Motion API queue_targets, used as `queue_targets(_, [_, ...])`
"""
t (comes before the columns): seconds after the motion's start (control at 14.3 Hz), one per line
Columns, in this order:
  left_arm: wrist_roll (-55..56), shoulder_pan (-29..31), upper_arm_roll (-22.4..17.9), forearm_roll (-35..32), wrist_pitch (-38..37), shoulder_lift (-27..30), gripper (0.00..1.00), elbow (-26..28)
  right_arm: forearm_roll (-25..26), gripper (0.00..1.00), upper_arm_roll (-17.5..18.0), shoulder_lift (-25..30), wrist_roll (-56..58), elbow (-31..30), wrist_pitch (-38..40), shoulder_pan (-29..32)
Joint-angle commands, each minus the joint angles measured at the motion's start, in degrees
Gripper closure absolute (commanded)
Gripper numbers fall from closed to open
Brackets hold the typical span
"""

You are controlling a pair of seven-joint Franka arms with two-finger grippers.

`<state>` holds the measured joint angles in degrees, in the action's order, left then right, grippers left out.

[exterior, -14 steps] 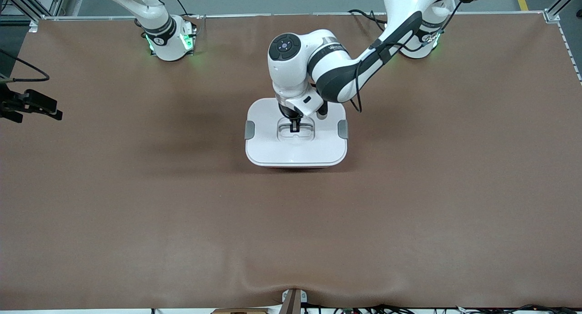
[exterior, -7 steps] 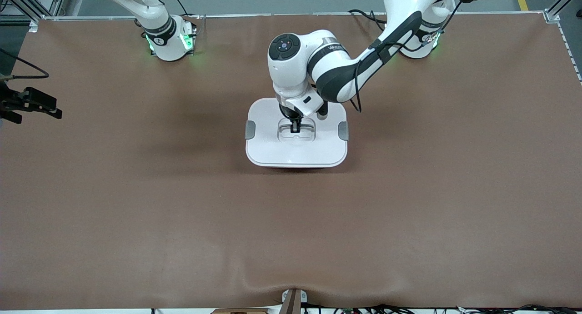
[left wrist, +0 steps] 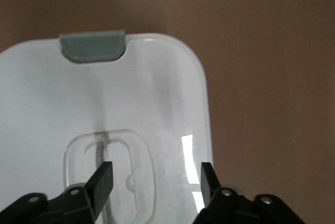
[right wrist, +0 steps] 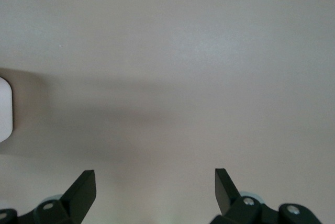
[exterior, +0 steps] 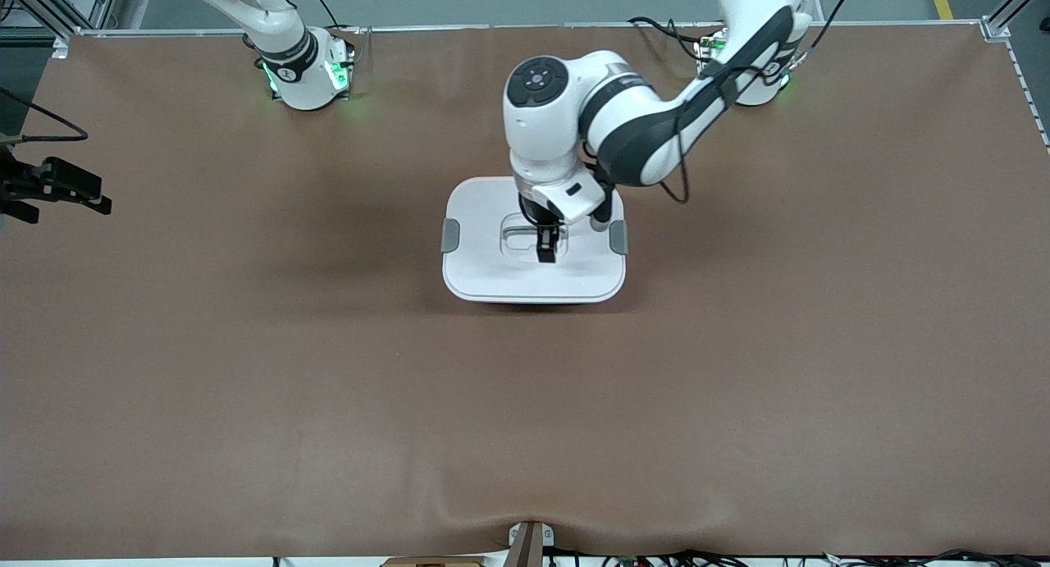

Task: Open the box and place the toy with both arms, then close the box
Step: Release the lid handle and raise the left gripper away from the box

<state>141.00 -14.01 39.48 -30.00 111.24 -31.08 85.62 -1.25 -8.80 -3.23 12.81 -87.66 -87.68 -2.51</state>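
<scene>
The box [exterior: 492,263] stands shut in the middle of the table, its white lid on, with grey clips [exterior: 450,235] at both ends and a recessed handle [exterior: 517,235]. My left gripper [exterior: 547,251] hangs open just above the lid, beside the handle recess. In the left wrist view the lid [left wrist: 157,93], one clip [left wrist: 92,46] and the handle recess [left wrist: 131,156] show between the spread jaws of the left gripper [left wrist: 156,174]. My right gripper [exterior: 105,203] waits open over the right arm's end of the table, and it shows empty in the right wrist view [right wrist: 154,182]. The toy is out of view.
The brown table mat [exterior: 738,386] lies bare around the box. A corner of the box [right wrist: 4,109] shows at the edge of the right wrist view. A small bracket [exterior: 529,542] sits at the table edge nearest the front camera.
My left gripper has come up out of the handle recess and shifted a little toward the left arm's end of the lid. The lid stays on. The right gripper has hardly moved.
</scene>
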Motion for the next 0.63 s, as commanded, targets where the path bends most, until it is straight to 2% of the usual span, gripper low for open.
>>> queue_targets(0.0, [-12.45,3.89,0.68,1.60,-3.21,4.09,0.00,-0.28,-0.33,0.00,0.45,1.03,0.90,-0.23,0.84,1.80])
queue_targets(0.21, [-28.88,9.51,0.68,7.30,-6.02,8.13,0.00,-0.28,-0.50,0.00,0.45,1.03,2.04,-0.14,1.46,3.21])
queue_targets(0.56, [-49.55,17.16,0.68,11.08,-11.47,12.71,0.00,-0.37,-0.51,0.00,0.72,1.03,2.13,-0.14,1.10,2.95])
